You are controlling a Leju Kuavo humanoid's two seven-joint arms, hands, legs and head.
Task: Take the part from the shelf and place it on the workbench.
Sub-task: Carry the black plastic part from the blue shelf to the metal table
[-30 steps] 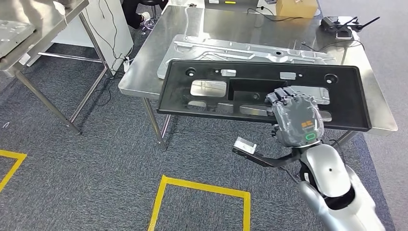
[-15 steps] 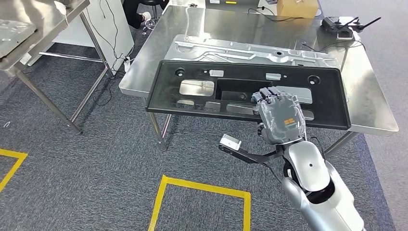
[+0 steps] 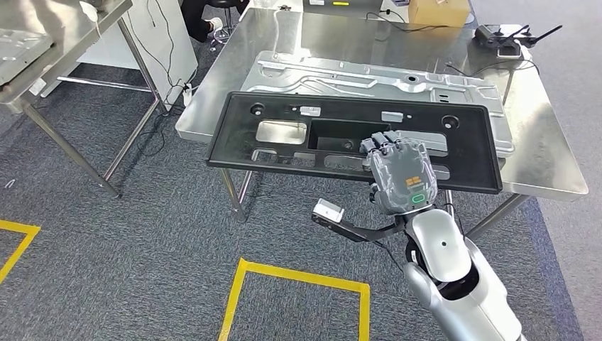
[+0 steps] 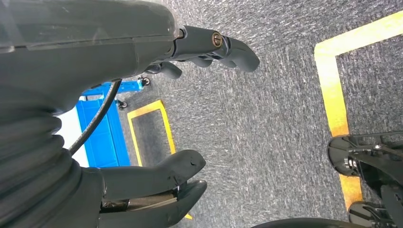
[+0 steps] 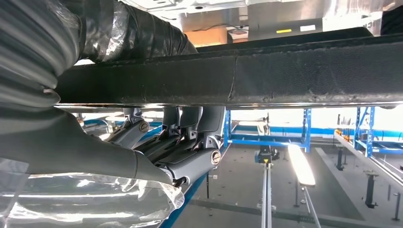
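Black plastic, long and flat with several cut-outs, the part is gripped at its near edge by the right hand, whose fingers curl over the rim from above; in the right wrist view the same hand wraps the part's dark edge from underneath as well. Most of the part lies over the steel surface ahead of the hand, with its near edge hanging past the surface's front rim. Just beyond the part, farther from the hand, one pressed silver metal panel lies flat on the same surface, and the part overlaps its nearer side. Well beyond that, at the far side, are one cardboard box and one black remote controller with cables trailing near it. Off to the hand's left stands a second metal table. Yellow tape lines mark the grey carpet below the hand. The left hand hangs over the carpet, fingers apart and holding nothing.
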